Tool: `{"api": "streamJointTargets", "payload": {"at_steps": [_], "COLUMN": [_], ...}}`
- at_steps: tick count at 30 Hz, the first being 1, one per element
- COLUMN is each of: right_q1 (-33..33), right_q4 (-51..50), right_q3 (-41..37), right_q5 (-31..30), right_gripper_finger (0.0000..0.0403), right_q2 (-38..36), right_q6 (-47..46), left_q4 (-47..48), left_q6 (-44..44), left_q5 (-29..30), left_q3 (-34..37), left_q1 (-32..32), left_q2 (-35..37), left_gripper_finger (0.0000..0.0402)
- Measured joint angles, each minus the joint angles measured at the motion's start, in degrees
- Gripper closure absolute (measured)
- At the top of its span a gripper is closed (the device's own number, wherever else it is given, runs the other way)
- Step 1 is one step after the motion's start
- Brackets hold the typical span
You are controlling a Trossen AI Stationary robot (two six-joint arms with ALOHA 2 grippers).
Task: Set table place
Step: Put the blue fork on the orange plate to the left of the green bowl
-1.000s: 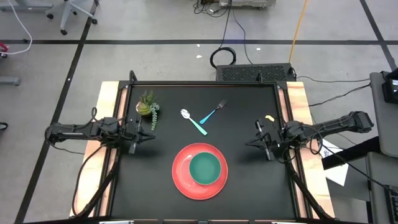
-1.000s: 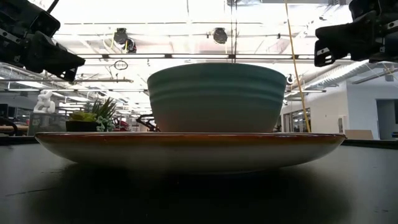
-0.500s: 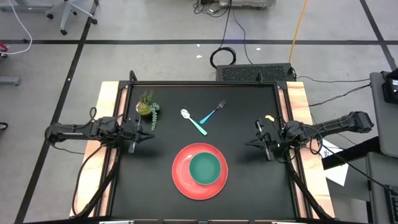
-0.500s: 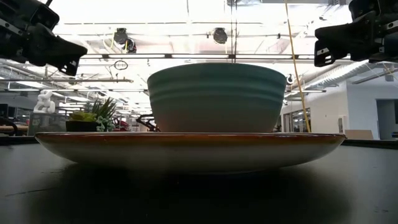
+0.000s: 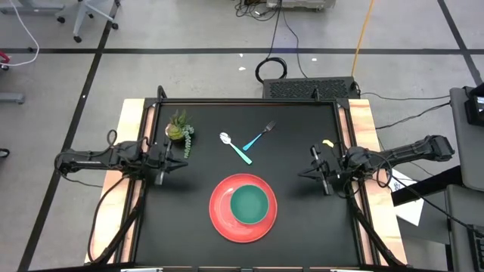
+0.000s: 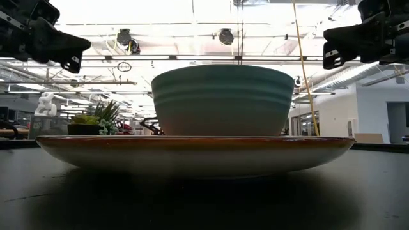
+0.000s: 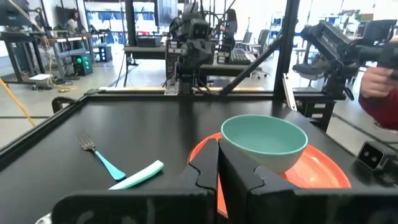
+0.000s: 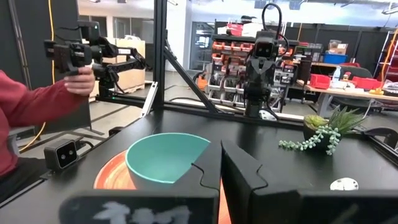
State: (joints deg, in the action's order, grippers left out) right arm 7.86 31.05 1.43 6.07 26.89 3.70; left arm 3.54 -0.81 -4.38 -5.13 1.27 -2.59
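High view: red plate [image 5: 219, 214] sits at the near middle of the table [image 5: 302, 227], teal bowl [image 5: 249, 204] nested in its centre. Plate glazed, shallow, broad-rimmed; bowl ribbed outside, smooth inside, walls steep. Both lie between the two pincers, a little nearer the table's front edge than either.

Fork [image 5: 264, 134] and spoon [image 5: 228, 140] lie beyond the plate, handle ends crossed in a V, light-blue handles, metal heads splayed outward. Spoon's long axis runs from the crossing toward the far left; fork's runs away toward the far right corner. Judged from this, the spoon is the left arm's nearer reach and the fork sits roughly between the two, slightly closer to the right gripper [image 5: 304, 174].

Left gripper hangs above the table near its left edge, fingers pressed together, nothing in them. Right gripper mirrors it near the right edge, likewise closed and empty. Either must part its fingers before any pick.

Potted plant [image 5: 180, 130], trailing and succulent-like, stands just beyond the left gripper, near the spoon; a risk of a brush on that approach.

Wrist views show a person's red sleeve [image 8: 28, 106] past the table.
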Motion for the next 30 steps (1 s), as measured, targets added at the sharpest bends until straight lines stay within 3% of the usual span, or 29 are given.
{"api": "streamJointTargets", "payload": {"at_steps": [10,20,26,30], "right_q1": [0.0,0.0,0.0,0.0], "right_q4": [-0.9,-0.9,0.1,0.9], "right_q3": [0.0,0.0,0.0,0.0], "right_q5": [0.0,0.0,0.0,0.0], "right_gripper_finger": [0.0403,0.0403,0.0403,0.0403], "right_q2": [0.0,0.0,0.0,0.0], "right_q6": [0.8,0.7,0.4,0.4], "left_q4": [-5.2,-4.7,-10.0,-9.3], "left_q6": [-0.1,-1.8,-2.9,1.4], "left_q5": [0.0,0.0,5.9,7.1], "left_q3": [0.0,0.0,0.0,0.0], "left_q1": [0.0,0.0,0.0,0.0], "left_q2": [0.0,0.0,0.0,0.0], "left_gripper_finger": [0.0387,0.0387,0.0387,0.0387]}}
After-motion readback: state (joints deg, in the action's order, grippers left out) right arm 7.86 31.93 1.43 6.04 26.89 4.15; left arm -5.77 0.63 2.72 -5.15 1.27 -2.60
